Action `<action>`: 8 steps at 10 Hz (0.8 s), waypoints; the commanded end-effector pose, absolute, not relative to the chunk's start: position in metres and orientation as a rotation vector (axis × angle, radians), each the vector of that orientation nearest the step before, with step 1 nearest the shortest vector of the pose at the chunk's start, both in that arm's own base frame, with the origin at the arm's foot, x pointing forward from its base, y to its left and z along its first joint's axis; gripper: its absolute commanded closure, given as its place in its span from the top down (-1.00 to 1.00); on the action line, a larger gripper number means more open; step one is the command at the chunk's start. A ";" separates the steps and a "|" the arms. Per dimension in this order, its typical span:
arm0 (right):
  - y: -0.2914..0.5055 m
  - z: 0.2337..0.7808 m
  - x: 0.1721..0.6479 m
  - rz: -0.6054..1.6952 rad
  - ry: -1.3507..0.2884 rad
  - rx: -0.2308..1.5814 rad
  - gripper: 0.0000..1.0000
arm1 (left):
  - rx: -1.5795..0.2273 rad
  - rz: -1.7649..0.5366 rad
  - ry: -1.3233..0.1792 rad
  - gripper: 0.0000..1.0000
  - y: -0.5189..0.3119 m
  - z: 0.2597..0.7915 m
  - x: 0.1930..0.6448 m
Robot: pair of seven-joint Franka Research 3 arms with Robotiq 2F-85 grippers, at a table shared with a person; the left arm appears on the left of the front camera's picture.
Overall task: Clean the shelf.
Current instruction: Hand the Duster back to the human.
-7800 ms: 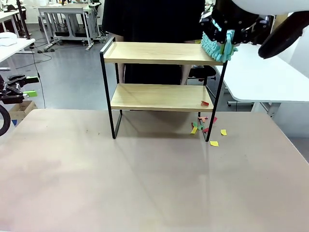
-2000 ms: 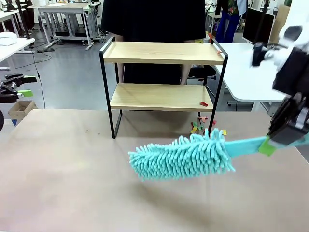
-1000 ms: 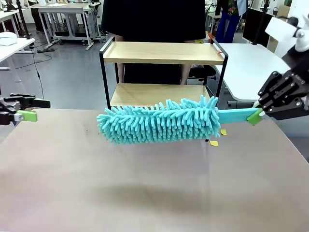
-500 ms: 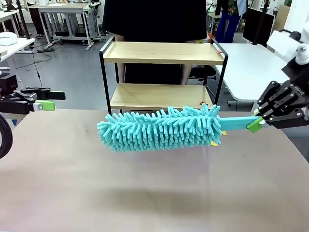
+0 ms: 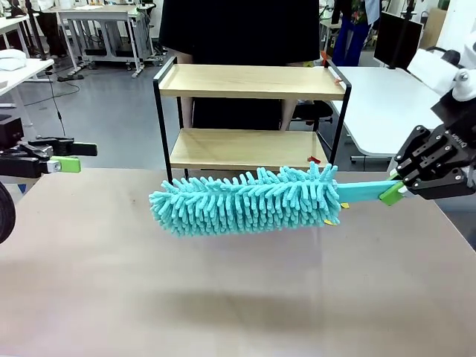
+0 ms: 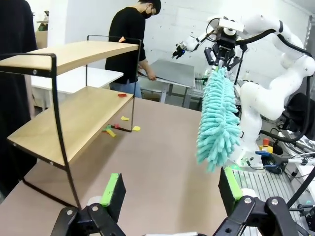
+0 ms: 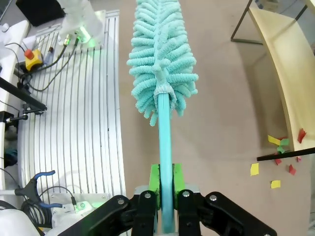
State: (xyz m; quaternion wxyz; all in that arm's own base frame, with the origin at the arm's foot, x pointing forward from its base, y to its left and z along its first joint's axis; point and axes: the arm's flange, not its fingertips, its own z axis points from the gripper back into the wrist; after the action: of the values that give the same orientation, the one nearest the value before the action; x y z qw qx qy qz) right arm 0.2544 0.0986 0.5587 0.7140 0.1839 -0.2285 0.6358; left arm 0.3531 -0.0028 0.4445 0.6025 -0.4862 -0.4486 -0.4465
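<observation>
The shelf (image 5: 249, 119) stands at the far side of the brown table (image 5: 223, 297), its two light wooden boards set in a thin black frame, with a person in dark clothes (image 5: 238, 30) standing directly behind it. The right gripper (image 5: 394, 192) comes in from the right edge of the front view with its jaws clamped shut on the flat turquoise handle of a fluffy turquoise duster (image 5: 245, 202); in the right wrist view the green pads (image 7: 155, 178) press against both sides of that handle. The duster lies roughly level in the air, above the table and in front of the shelf's lower board, its head reaching leftward across the shelf's width and hiding the foot of the right front leg. A small red paper scrap (image 5: 314, 159) lies on the lower board near its right end, and more coloured paper scraps (image 7: 275, 167) in yellow, red and green lie on the table beside the shelf's right legs. The left gripper (image 5: 56, 156) hovers at the left edge of the front view, well apart from the shelf, its jaws spread wide and holding nothing; the left wrist view shows its two green-padded fingers (image 6: 114, 191) far apart with the table between them
</observation>
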 end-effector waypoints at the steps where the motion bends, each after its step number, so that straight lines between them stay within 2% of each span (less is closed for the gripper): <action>1: 0.098 0.561 0.254 1.420 -0.523 0.426 -0.74 | -1.210 -1.041 -1.086 1.00 -0.020 0.429 0.318; 4: 0.098 0.561 0.254 1.420 -0.523 0.426 -0.74 | -1.217 -1.102 -1.163 1.00 -0.043 0.427 0.273; 8: 0.098 0.561 0.254 1.420 -0.523 0.426 -0.74 | -1.079 -1.146 -1.184 1.00 -0.088 0.413 0.239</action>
State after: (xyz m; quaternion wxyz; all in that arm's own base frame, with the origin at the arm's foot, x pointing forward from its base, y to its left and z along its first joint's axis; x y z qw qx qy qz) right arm 0.2542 0.0981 0.5588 0.7145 0.1839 -0.2280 0.6354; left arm 0.3549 -0.0427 0.4604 0.5473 -0.4772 -0.4809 -0.4915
